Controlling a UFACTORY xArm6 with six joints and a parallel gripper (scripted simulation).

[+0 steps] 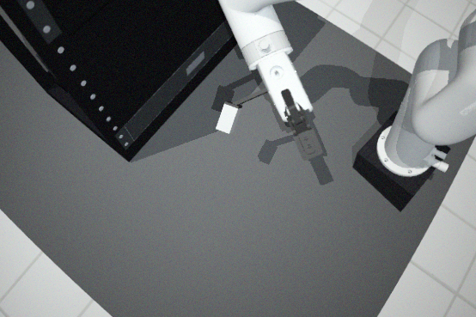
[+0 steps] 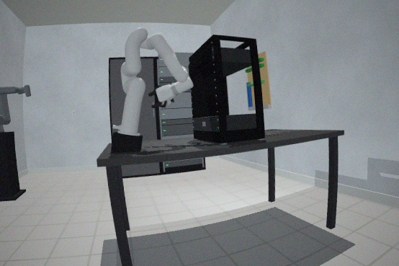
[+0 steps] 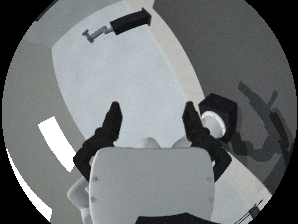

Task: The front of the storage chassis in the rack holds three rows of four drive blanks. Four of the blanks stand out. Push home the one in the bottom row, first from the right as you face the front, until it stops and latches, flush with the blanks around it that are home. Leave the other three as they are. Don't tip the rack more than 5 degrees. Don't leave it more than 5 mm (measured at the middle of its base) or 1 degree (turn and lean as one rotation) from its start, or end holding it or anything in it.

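Note:
The black rack (image 1: pixel 107 45) (image 2: pixel 227 89) stands on the dark table (image 1: pixel 193 217) (image 2: pixel 216 144). The storage chassis (image 2: pixel 206 123) sits low in the rack as a grey front panel. Its single drive blanks are too small to make out in any view. My gripper (image 1: pixel 296 119) (image 2: pixel 156 101) (image 3: pixel 152 109) is open and empty. It hangs in the air between the rack's front and the arm's base (image 1: pixel 399 166) (image 2: pixel 126 142), well clear of the rack and above the table. The wrist view faces away from the rack and shows the two spread fingers, the room wall and the table's edge.
A small white rectangle (image 1: pixel 227 118) (image 3: pixel 49 133) is joined to the gripper by a thin line in front of the rack. A grey server cabinet (image 2: pixel 173 110) stands behind the table. A second dark stand (image 2: pixel 9 161) is at the far left of the room.

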